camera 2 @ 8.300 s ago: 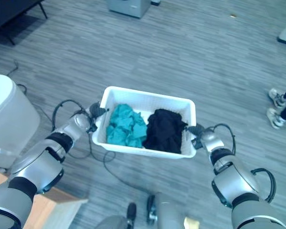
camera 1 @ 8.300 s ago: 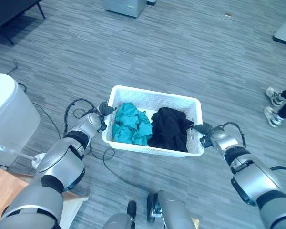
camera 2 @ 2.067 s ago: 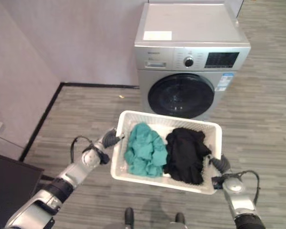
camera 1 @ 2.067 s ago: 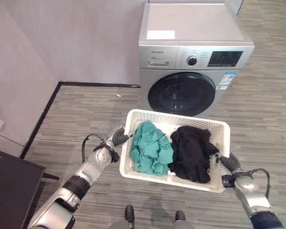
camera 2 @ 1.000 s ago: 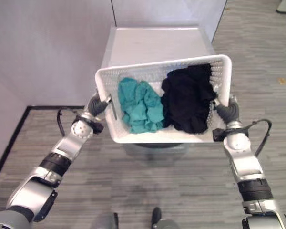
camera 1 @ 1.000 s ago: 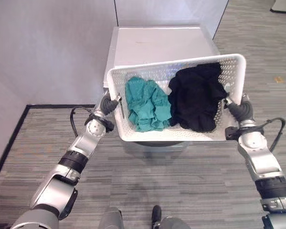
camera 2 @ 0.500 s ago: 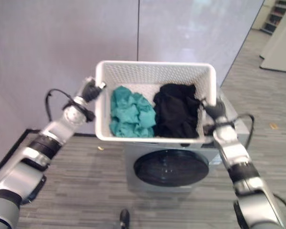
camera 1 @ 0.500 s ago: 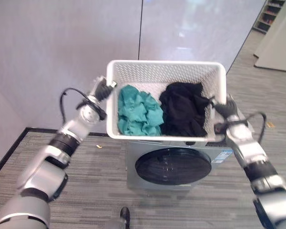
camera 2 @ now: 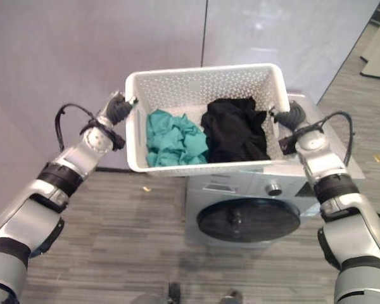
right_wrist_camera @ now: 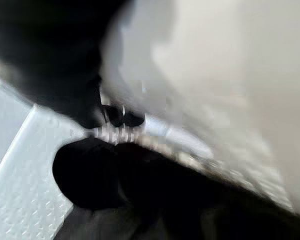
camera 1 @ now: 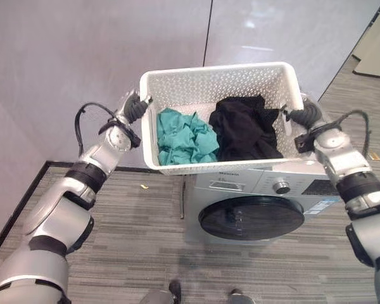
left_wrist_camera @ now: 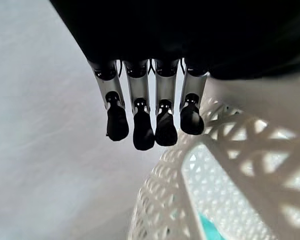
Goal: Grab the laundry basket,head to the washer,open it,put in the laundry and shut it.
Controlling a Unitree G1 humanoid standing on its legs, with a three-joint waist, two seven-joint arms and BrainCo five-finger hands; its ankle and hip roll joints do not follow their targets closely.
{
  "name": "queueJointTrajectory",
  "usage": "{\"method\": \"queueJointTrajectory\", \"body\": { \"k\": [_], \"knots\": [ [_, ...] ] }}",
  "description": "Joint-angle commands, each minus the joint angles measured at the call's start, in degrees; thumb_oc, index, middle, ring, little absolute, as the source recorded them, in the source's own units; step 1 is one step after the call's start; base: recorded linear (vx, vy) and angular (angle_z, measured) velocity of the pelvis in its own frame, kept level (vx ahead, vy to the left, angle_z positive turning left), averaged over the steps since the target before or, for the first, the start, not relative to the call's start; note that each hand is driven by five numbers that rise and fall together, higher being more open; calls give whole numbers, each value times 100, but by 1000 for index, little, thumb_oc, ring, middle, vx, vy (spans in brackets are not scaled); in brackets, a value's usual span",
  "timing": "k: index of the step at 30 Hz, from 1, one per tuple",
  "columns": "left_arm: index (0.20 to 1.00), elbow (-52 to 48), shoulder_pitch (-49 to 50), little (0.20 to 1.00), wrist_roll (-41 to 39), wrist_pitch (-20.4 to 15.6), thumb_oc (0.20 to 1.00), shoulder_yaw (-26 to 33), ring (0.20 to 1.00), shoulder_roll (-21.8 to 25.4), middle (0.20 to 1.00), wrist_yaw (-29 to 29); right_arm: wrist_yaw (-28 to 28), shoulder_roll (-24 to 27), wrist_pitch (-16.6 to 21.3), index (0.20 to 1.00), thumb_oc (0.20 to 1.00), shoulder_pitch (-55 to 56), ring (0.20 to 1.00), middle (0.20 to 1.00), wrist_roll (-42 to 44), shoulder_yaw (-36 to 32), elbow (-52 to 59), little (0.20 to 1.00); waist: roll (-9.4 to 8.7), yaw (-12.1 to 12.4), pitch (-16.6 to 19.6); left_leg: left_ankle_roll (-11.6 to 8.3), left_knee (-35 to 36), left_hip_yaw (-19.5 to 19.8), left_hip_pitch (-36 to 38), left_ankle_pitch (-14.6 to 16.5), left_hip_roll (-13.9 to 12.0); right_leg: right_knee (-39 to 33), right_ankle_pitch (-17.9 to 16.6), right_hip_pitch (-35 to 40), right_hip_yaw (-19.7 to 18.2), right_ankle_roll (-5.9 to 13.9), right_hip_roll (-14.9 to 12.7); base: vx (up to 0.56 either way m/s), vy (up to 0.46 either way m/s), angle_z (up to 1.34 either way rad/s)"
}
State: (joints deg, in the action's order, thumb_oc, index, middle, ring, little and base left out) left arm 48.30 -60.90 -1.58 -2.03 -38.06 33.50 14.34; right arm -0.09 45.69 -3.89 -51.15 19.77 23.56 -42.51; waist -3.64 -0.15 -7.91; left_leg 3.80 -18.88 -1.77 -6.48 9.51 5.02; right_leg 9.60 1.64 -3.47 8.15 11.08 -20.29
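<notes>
The robot is holding a white basket up in the air between both arms, above the washer, whose top is showing just under and behind the basket's right end. The basket is tilting toward the camera, so its inside is showing: a teal cloth is lying in the left half and a black cloth in the right half, the two touching in the middle.

The left hand is sitting at the basket's left end, up by the rim. In the left wrist view its fingers are hanging mostly straight with the dark tips bent a little, just beside the latticed wall of the basket; they are not visibly wrapping anything, and the thumb is hidden, so whether this hand is grasping the basket cannot be told.

The right hand is pressing against the basket's right end near the rim. Its wrist view is too dark and smeared to read, and the head views are hiding the fingers against the basket wall, so their state cannot be told either.

The washer's round dark door is sitting closed on its front, below the control knob. Grey striped floor is spreading in front of the washer, and a plain pale wall is standing behind
</notes>
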Motion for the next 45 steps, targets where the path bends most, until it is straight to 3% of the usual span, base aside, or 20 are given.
{"method": "queueJointTrajectory", "body": {
  "k": [1, 5, 9, 12, 14, 16, 18, 21, 23, 25, 27, 30, 31, 33, 40, 41, 42, 43, 44, 45],
  "knots": [
    [200, 741, 26, 200, 135, 146, 200, 302, 200, 381, 200, 160, -316, 951, 95, 200, 200, 8, 200, 200, -118, -358, -854, 200, 189, 138, 317, -599, 1559, 153, 956, -422, -709, -341, -1049, 237, 111, 163, 226, 182, -229, 18],
    [200, 867, 88, 200, 96, 100, 200, 338, 200, 345, 200, 150, -295, 985, 107, 200, 200, 45, 200, 200, -110, -357, -1011, 200, 69, 131, 406, -722, 1558, 195, 1029, -378, -886, -521, -723, 359, 276, 138, 446, 185, -255, 2],
    [200, 805, 150, 200, 12, 75, 200, 367, 200, 452, 200, 159, -272, 929, 125, 200, 200, -53, 200, 200, -57, -195, -1099, 200, 0, 135, 470, -991, 1401, 246, 1137, -593, -1415, -597, -204, 461, 538, -109, 945, 191, -306, 2],
    [200, 779, -108, 200, -151, 77, 200, 270, 200, 493, 200, 129, -335, 1047, 199, 200, 200, -627, 200, 200, 34, 223, -1162, 200, -151, 236, 262, -953, -145, 390, 403, -1281, -1589, -801, -39, 681, 559, -477, 1326, 91, -402, -3],
    [200, 674, -166, 200, -241, 70, 200, 307, 200, 481, 200, 143, -342, 1170, 182, 200, 200, -898, 200, 200, 16, 403, -1190, 200, -256, 264, 76, -836, -1030, 218, -167, -1510, -1657, -909, 2, 832, 613, -631, 1429, 23, -273, 10],
    [200, 633, -186, 200, -259, 84, 200, 326, 200, 478, 200, 137, -336, 1198, 162, 200, 200, -968, 200, 200, 8, 480, -1174, 200, -259, 228, 57, -807, -1169, -70, -319, -1472, -1810, -965, 32, 865, 635, -664, 1490, 81, -119, 12],
    [200, 616, -234, 200, -192, 95, 200, 318, 200, 319, 200, 101, -275, 1283, 106, 200, 200, -934, 200, 200, -134, 591, -1039, 200, -276, 238, 38, -720, -671, -660, -646, -988, -1554, -1085, 138, 1026, 709, -658, 1503, 175, -3, 27],
    [200, 592, -304, 200, -117, 87, 200, 172, 200, 166, 200, 45, -259, 1323, 140, 200, 200, -786, 200, 200, -238, 586, -1102, 200, -230, 324, 104, -659, -32, -1060, -1195, -1056, -1014, -1088, 261, 1138, 749, -629, 1633, 159, 86, 39],
    [200, 849, -497, 200, -129, 105, 200, 4, 200, 55, 200, -4, -223, 1162, 117, 200, 200, -917, 200, 200, -271, 712, -1367, 200, -120, 386, 204, -568, 660, -1139, -802, -992, -909, -987, 410, 1155, 702, -564, 1744, 241, 137, 4],
    [200, 895, -610, 200, -159, 117, 200, -178, 200, 26, 200, -14, -221, 871, 112, 200, 200, -883, 200, 200, -328, 722, -1636, 200, -117, 480, 262, -409, 925, -755, -521, -955, -634, -200, 454, 1095, 684, -487, 1777, 322, 129, -52],
    [200, 857, -594, 200, -115, 145, 200, -230, 200, 124, 200, -41, -22, 659, -39, 200, 200, -717, 200, 200, -523, 669, -1708, 200, -43, 294, 211, -240, 1161, -787, 37, -838, -672, 1343, 4, 470, 622, 90, 1532, 389, 130, -69],
    [200, 1063, -528, 200, -148, 158, 200, -196, 200, 44, 200, -99, 11, 520, -38, 200, 200, -734, 200, 200, -587, 632, -1922, 200, 147, 241, 236, -261, 1571, -693, 417, -870, -746, 1209, 119, 255, 821, -81, 1050, 218, 24, 5],
    [200, 1170, -602, 200, -137, 146, 200, -238, 200, -63, 200, -94, 71, 533, -59, 200, 200, -773, 200, 200, -635, 659, -1987, 200, 243, 164, 261, -316, 1727, -603, 496, -877, -840, 908, -4, 120, 837, -149, 717, 148, -99, 18],
    [200, 1239, -695, 200, -94, 140, 200, -250, 200, -68, 200, -68, 141, 630, -93, 200, 200, -740, 200, 200, -715, 662, -1917, 200, 239, 79, 273, -386, 1750, -536, 530, -833, -863, 457, -291, 208, 754, -103, 469, 116, -134, 36],
    [200, 1287, -722, 200, -89, 148, 200, -215, 200, -62, 200, -114, 456, 810, -183, 200, 200, -156, 200, 200, -700, 644, -1439, 200, -64, 112, 425, -523, 1653, -646, 565, -744, -893, -575, -530, 726, 955, 61, 630, 83, -142, 28],
    [200, 1200, -710, 200, -205, 129, 200, -159, 200, -88, 200, -171, 626, 933, -234, 310, 310, -68, 310, 310, -702, 729, -1379, 310, -126, 140, 466, -582, 1663, -617, 569, -741, -967, -768, -483, 794, 966, 37, 747, 49, -163, -6],
    [285, 1174, -727, 285, -248, 136, 285, -161, 285, -148, 285, -207, 772, 1057, -273, 1000, 1000, -74, 1000, 1000, -609, 796, -1317, 1000, -169, 160, 468, -633, 1649, -558, 569, -748, -1029, -848, -378, 818, 960, -14, 849, 63, -198, -8],
    [542, 1126, -717, 542, -269, 140, 542, -150, 542, -187, 542, -222, 830, 1062, -273, 1000, 1000, -86, 1000, 1000, -600, 868, -1287, 1000, -179, 179, 473, -660, 1663, -529, 581, -762, -1064, -900, -331, 845, 975, -43, 897, 34, -138, -9],
    [1000, 1106, -712, 1000, -300, 145, 1000, -148, 1000, -209, 1000, -255, 882, 1077, -288, 1000, 1000, -120, 1000, 1000, -589, 932, -1255, 1000, -194, 198, 477, -684, 1688, -512, 596, -780, -1101, -936, -287, 867, 998, -62, 943, 30, -99, -2],
    [1000, 1109, -700, 1000, -319, 149, 1000, -145, 1000, -247, 1000, -285, 940, 1092, -292, 1000, 1000, -180, 1000, 1000, -609, 1017, -1216, 1000, -207, 211, 476, -706, 1715, -489, 608, -806, -1126, -978, -254, 889, 1007, -84, 988, 22, -99, -12]
  ]
}}
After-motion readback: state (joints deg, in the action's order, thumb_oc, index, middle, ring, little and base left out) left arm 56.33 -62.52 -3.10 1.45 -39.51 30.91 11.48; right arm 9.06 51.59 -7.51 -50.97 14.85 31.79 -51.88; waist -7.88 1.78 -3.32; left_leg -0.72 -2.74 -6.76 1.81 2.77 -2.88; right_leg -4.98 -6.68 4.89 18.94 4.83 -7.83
